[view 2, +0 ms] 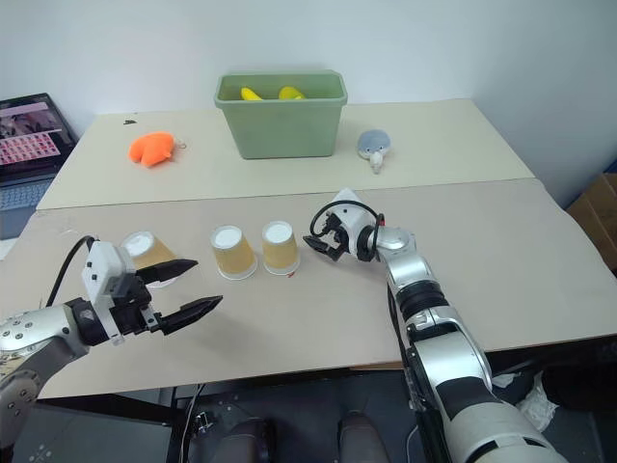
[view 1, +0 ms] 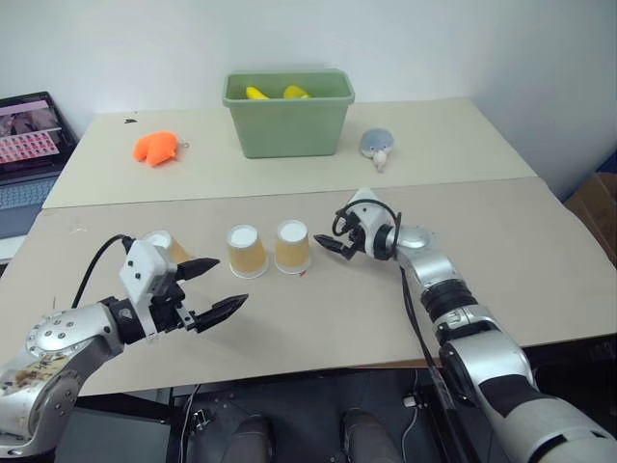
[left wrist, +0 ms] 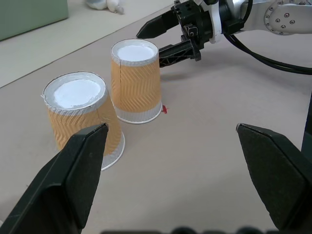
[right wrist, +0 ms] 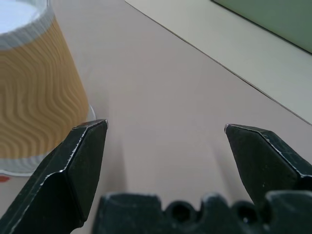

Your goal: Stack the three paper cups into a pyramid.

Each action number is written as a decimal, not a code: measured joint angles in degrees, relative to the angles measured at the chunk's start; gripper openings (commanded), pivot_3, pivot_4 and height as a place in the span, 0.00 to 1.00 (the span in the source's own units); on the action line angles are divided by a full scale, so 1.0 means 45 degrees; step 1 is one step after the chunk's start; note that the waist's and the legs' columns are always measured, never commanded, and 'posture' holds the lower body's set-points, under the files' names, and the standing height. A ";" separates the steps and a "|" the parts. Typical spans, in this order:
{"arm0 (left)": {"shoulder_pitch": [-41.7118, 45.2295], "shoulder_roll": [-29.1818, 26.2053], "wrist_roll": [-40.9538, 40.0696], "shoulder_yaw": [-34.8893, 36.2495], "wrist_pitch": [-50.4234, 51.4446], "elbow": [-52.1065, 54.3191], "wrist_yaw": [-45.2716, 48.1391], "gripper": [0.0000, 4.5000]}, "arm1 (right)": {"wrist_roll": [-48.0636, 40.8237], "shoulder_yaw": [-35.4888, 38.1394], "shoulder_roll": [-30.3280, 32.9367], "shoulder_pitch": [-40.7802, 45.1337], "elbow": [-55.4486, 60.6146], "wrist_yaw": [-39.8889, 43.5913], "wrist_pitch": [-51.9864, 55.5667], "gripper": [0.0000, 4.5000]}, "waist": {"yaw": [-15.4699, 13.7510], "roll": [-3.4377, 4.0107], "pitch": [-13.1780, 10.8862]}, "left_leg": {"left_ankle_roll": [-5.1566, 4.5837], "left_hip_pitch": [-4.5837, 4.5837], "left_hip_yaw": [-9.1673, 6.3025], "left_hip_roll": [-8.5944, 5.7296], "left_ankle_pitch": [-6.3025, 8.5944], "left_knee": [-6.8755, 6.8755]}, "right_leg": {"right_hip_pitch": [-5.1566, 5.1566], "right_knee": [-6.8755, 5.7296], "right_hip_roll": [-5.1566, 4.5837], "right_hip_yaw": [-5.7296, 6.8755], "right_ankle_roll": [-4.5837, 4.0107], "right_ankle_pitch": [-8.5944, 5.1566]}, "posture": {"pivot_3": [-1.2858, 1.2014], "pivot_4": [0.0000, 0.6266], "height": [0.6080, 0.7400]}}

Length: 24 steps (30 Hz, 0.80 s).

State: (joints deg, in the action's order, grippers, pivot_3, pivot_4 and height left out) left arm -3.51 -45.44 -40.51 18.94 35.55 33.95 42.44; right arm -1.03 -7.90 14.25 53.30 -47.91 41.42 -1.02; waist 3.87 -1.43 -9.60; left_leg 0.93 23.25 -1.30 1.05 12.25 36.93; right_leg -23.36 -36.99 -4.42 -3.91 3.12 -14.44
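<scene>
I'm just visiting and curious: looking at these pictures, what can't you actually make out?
- Third cup: in the head views the left gripper and its arm cover part of it, so upright or tipped is unclear.
- Green bin: its wall hides all but the tops of the yellow things inside.
- Laptop: cut off by the picture's edge; its screen is too small to read.
- Grey toy: too small to identify.

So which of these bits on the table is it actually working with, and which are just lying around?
Part of the job:
- three paper cups, upside down: left cup, middle cup, right cup
- right tool, open beside the right cup
- left tool, open

Just lying about:
- green bin holding yellow items
- orange toy
- grey toy
- laptop
</scene>
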 measured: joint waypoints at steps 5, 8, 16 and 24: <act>-0.0006 -0.0020 -0.0008 0.0000 0.0004 0.0008 -0.0034 1.00 | -0.0009 0.0000 -0.0092 0.0000 0.0056 -0.0040 0.0046 1.00 | 0.0011 0.0000 0.0000 | 0.0000 0.0000 0.0000 0.0000 0.0000 0.0000 | 0.0000 0.0000 0.0000 0.0000 0.0000 0.0000 | 0.52 0.24 0.94; -0.0006 -0.0035 -0.0010 0.0000 0.0004 0.0008 -0.0032 1.00 | -0.0021 0.0000 -0.0213 -0.0002 0.0206 -0.0044 0.0095 1.00 | 0.0033 0.0000 0.0000 | 0.0000 -0.0001 0.0000 0.0002 0.0000 -0.0001 | -0.0001 -0.0001 0.0002 -0.0001 0.0000 0.0000 | 0.52 0.24 0.94; -0.0004 -0.0077 -0.0012 0.0000 0.0004 0.0005 -0.0015 1.00 | -0.0021 -0.0011 -0.0374 -0.0056 0.0397 -0.0048 0.0336 1.00 | 0.0020 0.0000 0.0000 | 0.0000 0.0000 0.0000 0.0000 0.0000 0.0000 | -0.0001 -0.0002 0.0001 0.0000 0.0000 0.0000 | 0.52 0.24 0.94; 0.0044 -0.0187 -0.0014 0.0000 0.0005 -0.0010 -0.0007 1.00 | -0.0019 -0.0051 -0.0593 -0.0119 0.0719 -0.0091 0.0591 1.00 | 0.0028 0.0000 0.0000 | 0.0000 -0.0002 -0.0001 0.0002 0.0000 0.0000 | -0.0002 -0.0004 0.0002 0.0000 0.0000 0.0000 | 0.52 0.24 0.94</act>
State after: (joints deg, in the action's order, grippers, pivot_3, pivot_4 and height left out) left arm -3.31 -46.28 -40.57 18.94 35.57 33.91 42.41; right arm -1.12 -8.13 11.58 52.77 -44.67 41.01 1.64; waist 4.00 -1.43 -9.60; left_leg 0.93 23.24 -1.30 1.06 12.25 36.92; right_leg -23.36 -37.01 -4.41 -3.91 3.12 -14.44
